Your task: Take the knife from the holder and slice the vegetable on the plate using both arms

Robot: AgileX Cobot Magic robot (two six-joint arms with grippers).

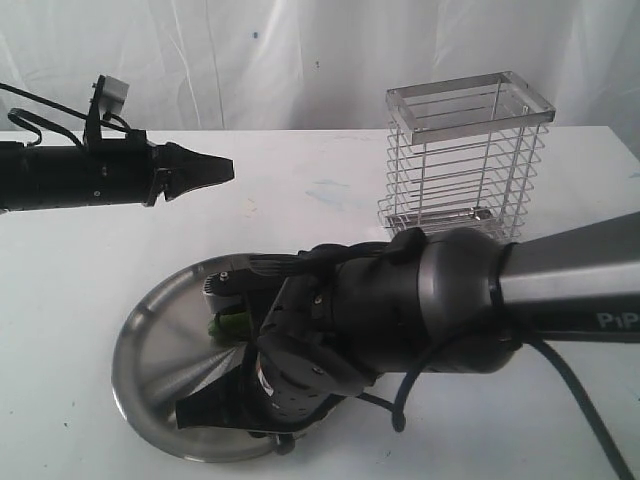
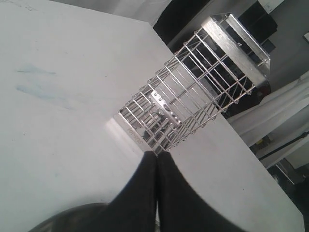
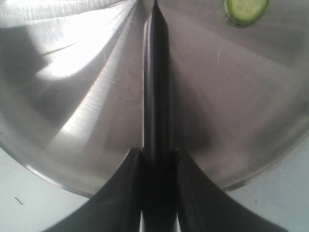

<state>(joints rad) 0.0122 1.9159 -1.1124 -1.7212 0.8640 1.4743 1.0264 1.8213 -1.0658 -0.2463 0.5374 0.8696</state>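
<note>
Right, my right gripper [image 3: 157, 159] was down low over the plate [image 1: 160, 330], its two black fingers pinched on the knife [image 3: 155, 87], whose dark length ran straight out ahead of the fingers across the shiny steel. The relation I cared about: in the right wrist view a cut green slice [image 3: 246, 9] of the vegetable lay on the plate beyond the knife's far end and off to one side of its line, so the blade's long axis was not yet aimed over it. From the exterior camera I could just make out a sliver of green vegetable [image 1: 228, 323] tucked against the right arm's wrist (most of it was hidden behind that bulky joint), near the plate's middle. So the right arm was plainly the nearer one; it was practically on top of the food.

My left gripper [image 1: 205, 168] hung high and well apart from the plate, fingers pressed together on nothing, pointing across towards the wire holder [image 1: 465, 165], which stood upright and empty at the back of the table [image 1: 330, 200]. To my eye, it would need to come down and steady the vegetable before any cut.
</note>
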